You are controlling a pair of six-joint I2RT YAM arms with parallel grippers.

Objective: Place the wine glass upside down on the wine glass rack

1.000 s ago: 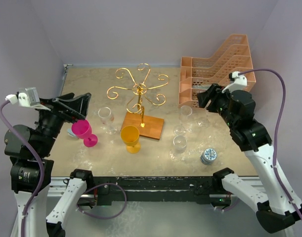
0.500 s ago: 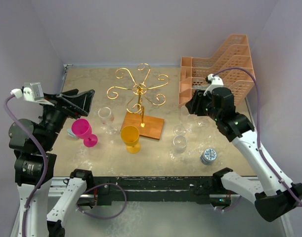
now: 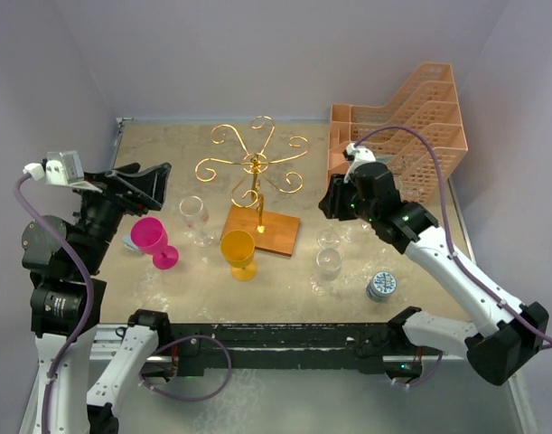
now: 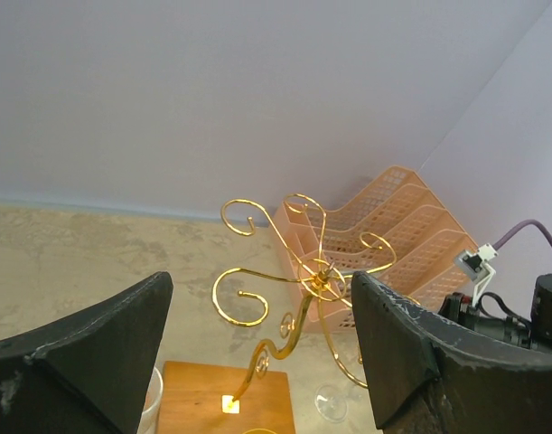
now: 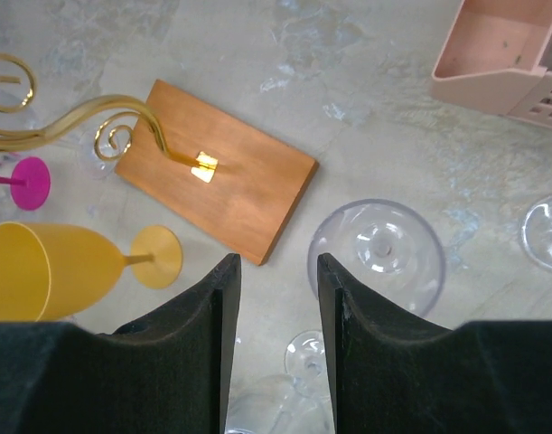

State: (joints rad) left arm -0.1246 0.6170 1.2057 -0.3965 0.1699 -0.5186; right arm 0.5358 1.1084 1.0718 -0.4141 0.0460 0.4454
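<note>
The gold wire wine glass rack (image 3: 255, 167) stands on its wooden base (image 3: 262, 228) at mid-table; it also shows in the left wrist view (image 4: 316, 271). Clear wine glasses stand right of the base (image 3: 328, 262) and left of it (image 3: 196, 217). My right gripper (image 3: 334, 203) is open and empty, hovering above the right-hand clear glasses. In its wrist view the gripper (image 5: 277, 267) points down beside an upright clear glass (image 5: 377, 255). My left gripper (image 3: 135, 185) is open and empty, raised at the left and facing the rack (image 4: 257, 289).
A yellow glass (image 3: 238, 251) stands before the base, a pink glass (image 3: 152, 240) at the left. A peach lattice tray stack (image 3: 397, 122) fills the back right. A small blue tin (image 3: 381, 286) sits near the front right.
My right arm has swung left and forward from the tray stack to above the clear glasses. My left gripper has barely moved.
</note>
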